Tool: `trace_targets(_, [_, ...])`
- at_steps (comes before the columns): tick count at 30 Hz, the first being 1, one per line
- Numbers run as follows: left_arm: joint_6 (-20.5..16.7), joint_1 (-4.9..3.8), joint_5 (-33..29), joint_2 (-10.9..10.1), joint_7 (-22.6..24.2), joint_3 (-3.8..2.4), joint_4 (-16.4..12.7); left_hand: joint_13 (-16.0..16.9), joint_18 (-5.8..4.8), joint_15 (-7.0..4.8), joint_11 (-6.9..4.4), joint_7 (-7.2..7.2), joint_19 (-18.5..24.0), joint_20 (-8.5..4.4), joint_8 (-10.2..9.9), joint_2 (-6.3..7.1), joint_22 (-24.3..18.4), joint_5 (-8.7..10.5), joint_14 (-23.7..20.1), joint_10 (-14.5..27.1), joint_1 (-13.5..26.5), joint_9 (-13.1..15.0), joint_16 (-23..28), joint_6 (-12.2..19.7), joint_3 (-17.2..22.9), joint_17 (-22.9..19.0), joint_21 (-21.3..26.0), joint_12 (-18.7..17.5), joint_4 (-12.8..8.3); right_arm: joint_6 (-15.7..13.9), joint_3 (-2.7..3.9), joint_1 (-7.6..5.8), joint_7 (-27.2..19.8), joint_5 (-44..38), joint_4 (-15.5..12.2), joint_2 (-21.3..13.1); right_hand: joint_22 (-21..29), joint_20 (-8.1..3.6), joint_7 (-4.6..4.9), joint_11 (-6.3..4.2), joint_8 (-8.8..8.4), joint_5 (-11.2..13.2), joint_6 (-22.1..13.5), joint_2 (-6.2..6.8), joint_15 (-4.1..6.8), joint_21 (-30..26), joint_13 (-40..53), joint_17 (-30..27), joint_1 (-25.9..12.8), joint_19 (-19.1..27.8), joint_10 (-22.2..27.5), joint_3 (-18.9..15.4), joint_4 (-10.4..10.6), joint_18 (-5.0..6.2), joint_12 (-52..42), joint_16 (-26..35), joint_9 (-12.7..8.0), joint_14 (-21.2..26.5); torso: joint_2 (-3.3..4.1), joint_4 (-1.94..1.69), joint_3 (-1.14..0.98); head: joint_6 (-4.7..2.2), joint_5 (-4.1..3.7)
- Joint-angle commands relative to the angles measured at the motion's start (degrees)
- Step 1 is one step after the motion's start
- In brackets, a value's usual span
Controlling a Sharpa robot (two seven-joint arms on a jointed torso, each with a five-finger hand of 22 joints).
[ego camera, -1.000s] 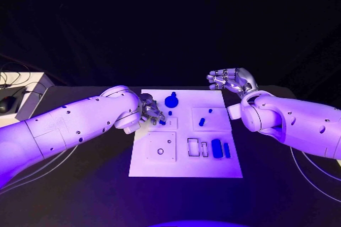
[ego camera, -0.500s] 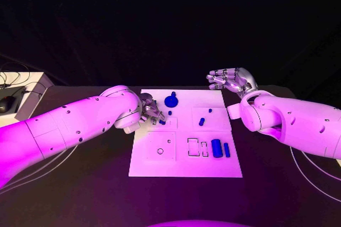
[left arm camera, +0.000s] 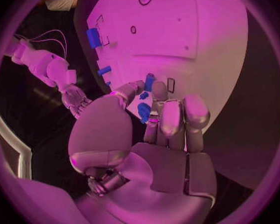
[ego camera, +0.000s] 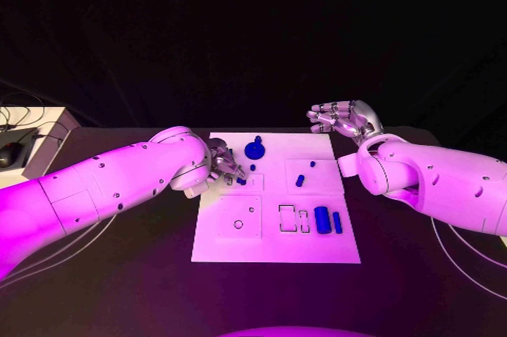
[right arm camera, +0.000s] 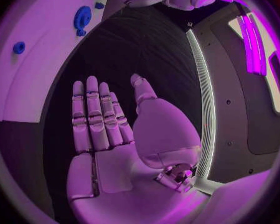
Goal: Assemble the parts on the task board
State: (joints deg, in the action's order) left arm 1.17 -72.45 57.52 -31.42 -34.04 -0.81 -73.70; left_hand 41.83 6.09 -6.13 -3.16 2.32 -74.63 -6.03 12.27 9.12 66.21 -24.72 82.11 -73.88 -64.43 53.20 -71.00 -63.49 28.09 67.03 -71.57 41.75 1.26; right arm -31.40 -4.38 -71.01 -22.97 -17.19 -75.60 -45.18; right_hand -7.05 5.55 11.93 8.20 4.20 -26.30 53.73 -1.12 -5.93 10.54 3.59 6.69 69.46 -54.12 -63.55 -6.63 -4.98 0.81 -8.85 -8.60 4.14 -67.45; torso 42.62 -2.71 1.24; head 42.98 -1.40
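Left hand (ego camera: 224,165) pinching a small blue part (left arm camera: 144,111) over the task board (ego camera: 275,242); right hand (right arm camera: 112,129) hovering flat, fingers straight, holding nothing, beyond the board's far right corner.

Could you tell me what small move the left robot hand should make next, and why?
Probably lower the left robot hand a little toward the task board. It pinches a small blue part at its fingertips just above the board's left side, not yet seated, while the right robot hand hangs open beyond the board's far right corner.
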Motion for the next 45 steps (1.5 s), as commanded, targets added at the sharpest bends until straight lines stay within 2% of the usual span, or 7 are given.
trace_targets(1, [0.46,0.15,-2.6,0.34,0.34,-0.04,-0.26,0.04,-0.93,-0.19,-1.15,-2.72,-0.13,-0.23,0.41,-0.61,0.13,-0.48,0.15,-1.34,0.53,3.13,-0.33,-3.07,5.13,0.14,0.26,-0.42,-5.01,0.83,0.02,0.05,-0.63,-0.19,0.0,0.07,0.05,0.02,-0.06,-0.17,-0.27,-0.33,-0.53,0.15,-0.08,0.2,-0.06,-0.06,-0.12,0.47,0.36,0.3,0.08,-0.81,0.27,-0.15,-0.04,0.5,0.02,0.03,0.02,-0.05,-0.08])
trace_targets(10, [-0.42,0.15,-4.46,0.32,0.46,-0.34,-0.3,0.09,-0.98,-0.22,-1.34,-2.94,-0.17,-0.16,0.51,-0.58,0.23,-2.82,0.27,-1.98,1.06,3.44,-0.74,-3.87,5.12,0.55,0.36,-0.66,-6.0,0.87,0.02,0.08,-0.67,-0.18,0.04,0.08,0.27,0.05,-0.04,-0.15,-0.28,-0.31,-0.57,0.16,-0.09,0.31,-0.06,-0.06,-0.18,0.54,0.42,0.33,0.06,-0.8,0.3,-0.15,-0.04,0.55,0.02,0.01,0.03,0.0,-0.1])
trace_targets(28, [-0.65,0.11,-5.03,0.34,0.22,-0.46,0.1,0.53,-1.74,-0.27,-1.9,-4.11,-0.5,-0.26,1.69,-0.59,0.83,-3.41,0.6,-4.31,0.78,3.65,-1.95,-6.52,2.5,1.71,0.43,-1.81,-6.32,1.02,0.02,0.33,-0.66,-0.17,0.32,0.23,0.37,0.08,-0.03,-0.13,-0.29,-0.31,-0.6,0.17,-0.12,0.34,-0.06,-0.07,-0.2,0.59,0.46,0.32,0.06,-0.81,0.31,-0.14,-0.05,0.6,0.0,0.0,0.02,0.08,0.09])
trace_targets(35, [-0.86,0.05,-4.49,0.16,0.19,-0.46,0.5,0.04,-2.11,-0.23,-1.94,-4.46,-0.76,-0.27,1.51,-1.78,1.25,-3.29,0.65,-5.4,-0.77,2.86,-2.38,-7.76,-2.03,1.79,0.36,-2.07,-6.36,1.02,0.02,0.36,-0.65,-0.17,0.33,0.21,0.37,0.08,-0.03,-0.13,-0.29,-0.31,-0.6,0.17,-0.12,0.34,-0.06,-0.07,-0.2,0.59,0.46,0.32,0.06,-0.81,0.31,-0.14,-0.05,0.6,-0.04,-0.02,-0.01,0.05,0.09])
trace_targets(37, [-0.79,0.01,-4.3,0.13,0.18,-0.46,0.57,-0.04,-2.13,-0.21,-1.96,-4.52,-0.77,-0.2,1.47,-2.57,1.29,-3.09,0.65,-5.56,-1.82,2.73,-2.44,-8.0,-5.03,1.74,0.43,-2.04,-6.53,1.02,0.02,0.37,-0.65,-0.17,0.33,0.2,0.37,0.08,-0.03,-0.13,-0.29,-0.31,-0.6,0.17,-0.12,0.34,-0.06,-0.07,-0.2,0.59,0.46,0.32,0.06,-0.81,0.31,-0.14,-0.05,0.6,-0.04,-0.02,-0.01,0.09,0.09])
trace_targets(39, [-0.72,-0.01,-3.97,0.12,0.16,-0.45,0.62,-0.15,-2.18,-0.17,-1.99,-4.54,-0.83,-0.17,1.34,-2.73,1.41,-2.87,0.67,-5.73,-2.45,2.47,-2.48,-8.27,-6.29,1.68,0.38,-2.03,-6.79,1.01,0.02,0.37,-0.65,-0.17,0.33,0.19,0.37,0.08,-0.03,-0.13,-0.29,-0.31,-0.6,0.17,-0.12,0.34,-0.06,-0.07,-0.2,0.59,0.46,0.32,0.06,-0.81,0.31,-0.14,-0.05,0.6,-0.01,-0.02,0.01,0.06,0.08])
trace_targets(45, [-0.58,-0.07,-3.0,0.19,0.03,-0.44,0.84,-0.34,-2.19,-0.17,-2.01,-4.58,-0.88,-0.11,1.26,-3.3,1.59,-2.76,0.64,-5.85,-3.07,2.24,-2.56,-8.5,-8.13,1.53,0.39,-1.96,-6.96,1.01,0.02,0.37,-0.64,-0.17,0.32,0.18,0.37,0.08,-0.03,-0.13,-0.29,-0.31,-0.6,0.17,-0.12,0.34,-0.06,-0.07,-0.2,0.59,0.46,0.32,0.06,-0.81,0.31,-0.14,-0.05,0.6,0.0,-0.02,0.04,0.08,0.11])
